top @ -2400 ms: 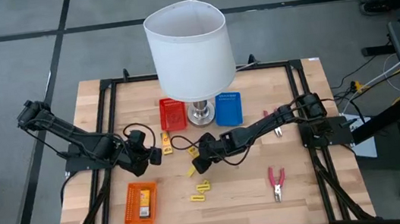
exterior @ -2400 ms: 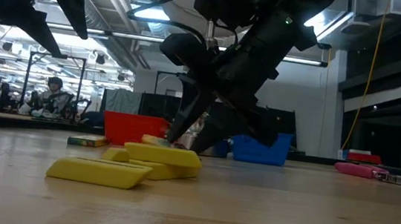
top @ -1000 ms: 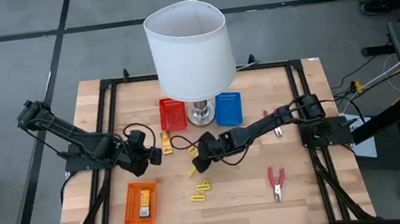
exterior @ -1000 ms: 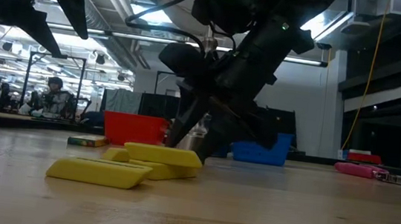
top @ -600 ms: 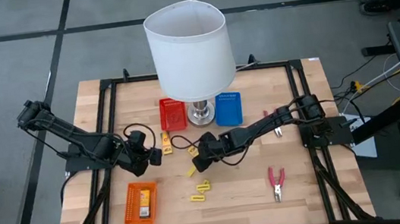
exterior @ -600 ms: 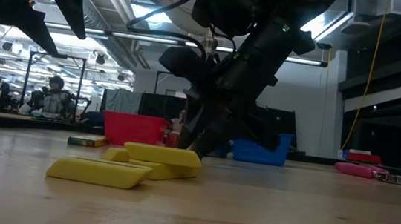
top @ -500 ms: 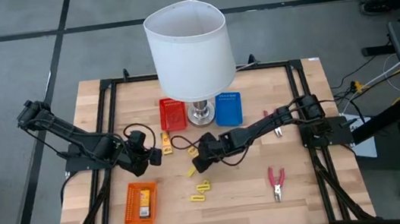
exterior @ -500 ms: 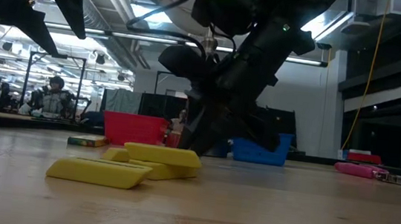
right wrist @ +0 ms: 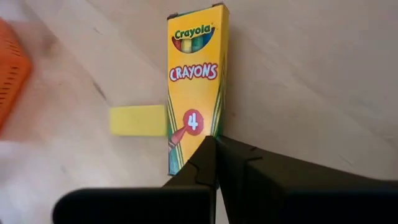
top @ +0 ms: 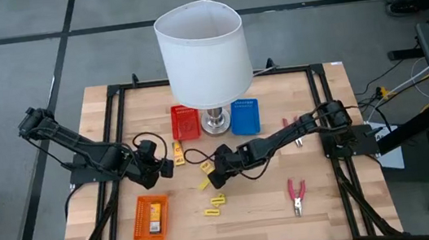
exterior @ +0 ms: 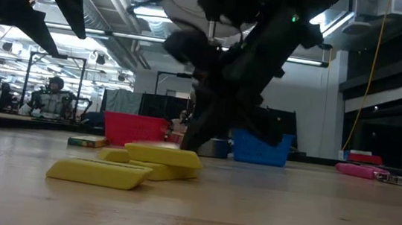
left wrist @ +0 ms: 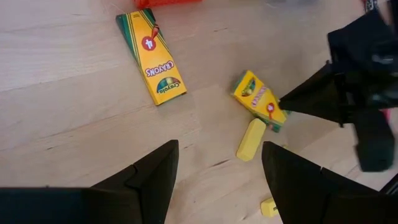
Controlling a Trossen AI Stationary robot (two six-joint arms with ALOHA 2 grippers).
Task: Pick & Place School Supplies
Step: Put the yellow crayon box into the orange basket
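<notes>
crayon packet (right wrist: pixel 194 87), yellow with "crayola crayons 4" printed on it, lies near the middle of the tabletop (top: pixel 331 204), its near end at the tips of the right gripper (right wrist: pixel 214 144), whose fingers are pressed together; whether they pinch the packet cannot be told. a plain yellow piece (right wrist: pixel 137 120) touches the packet's side. a second packet (left wrist: pixel 151 56) lies well apart toward the red basket (top: pixel 185 122). the left gripper (left wrist: pixel 214 168) hovers spread wide and empty toward the left edge. bare wood lies open toward the front edge, between the yellow pieces (top: pixel 217 206) and the pliers (top: pixel 296 194) near the right front corner
</notes>
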